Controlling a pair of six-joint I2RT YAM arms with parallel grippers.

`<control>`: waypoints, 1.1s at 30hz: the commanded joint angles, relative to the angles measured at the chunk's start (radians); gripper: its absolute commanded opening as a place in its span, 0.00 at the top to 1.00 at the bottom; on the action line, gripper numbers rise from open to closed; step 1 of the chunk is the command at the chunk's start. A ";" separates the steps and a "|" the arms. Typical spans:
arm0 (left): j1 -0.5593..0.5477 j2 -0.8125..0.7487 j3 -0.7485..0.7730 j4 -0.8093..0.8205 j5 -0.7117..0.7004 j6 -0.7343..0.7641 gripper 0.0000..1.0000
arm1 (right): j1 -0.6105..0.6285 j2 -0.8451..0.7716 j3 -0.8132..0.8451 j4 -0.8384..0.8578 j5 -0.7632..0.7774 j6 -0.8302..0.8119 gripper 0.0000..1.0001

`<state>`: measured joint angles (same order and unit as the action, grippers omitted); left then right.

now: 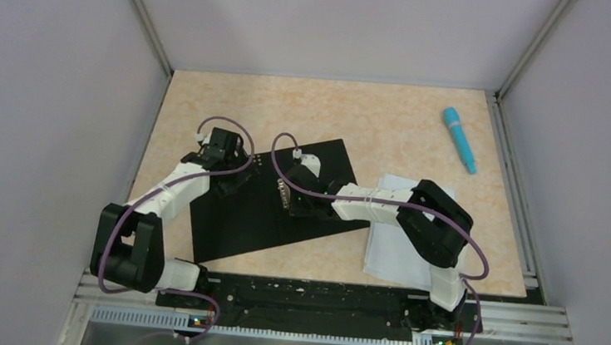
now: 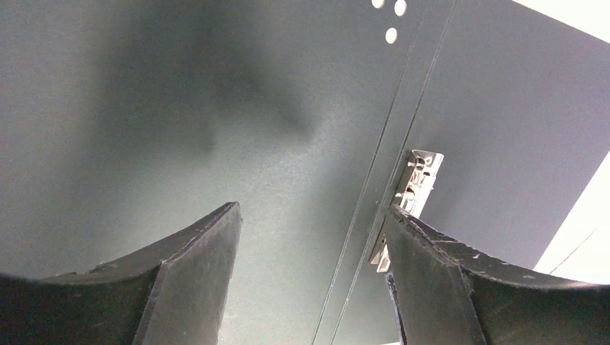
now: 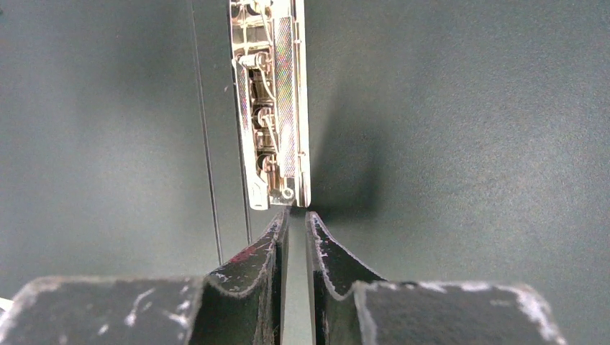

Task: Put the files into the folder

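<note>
Left claw (image 2: pixel 309 215) hangs wide open over the black inside of the opened folder (image 1: pixel 252 222). Right claw (image 3: pixel 296 215) is pinched almost shut on nothing, its tips at the metal clip (image 3: pixel 273 108). White files (image 1: pixel 386 259) lie just right of the folder, none inside yet.

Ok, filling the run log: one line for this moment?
folder open, flat | files beside it, out | left gripper open above folder | right gripper nearly shut at clip
</note>
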<state>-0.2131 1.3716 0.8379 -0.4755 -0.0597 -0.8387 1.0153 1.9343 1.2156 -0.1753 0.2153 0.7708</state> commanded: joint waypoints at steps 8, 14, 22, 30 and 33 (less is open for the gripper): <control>0.000 -0.017 0.010 -0.037 -0.111 -0.039 0.23 | 0.032 -0.041 0.121 -0.036 0.049 -0.239 0.73; 0.008 -0.004 0.017 -0.042 -0.126 -0.057 0.23 | 0.031 0.029 0.207 -0.045 0.008 -0.344 0.62; 0.026 -0.014 0.041 -0.067 -0.153 -0.056 0.23 | 0.038 0.163 0.365 -0.148 0.042 -0.396 0.66; 0.036 -0.006 0.041 -0.079 -0.161 -0.063 0.23 | 0.068 0.205 0.411 -0.230 0.126 -0.392 0.70; 0.037 0.002 0.040 -0.075 -0.158 -0.063 0.23 | 0.078 0.213 0.410 -0.251 0.139 -0.376 0.75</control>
<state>-0.1802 1.3682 0.8474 -0.5507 -0.2016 -0.8917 1.0653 2.1368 1.5764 -0.3866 0.3065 0.3859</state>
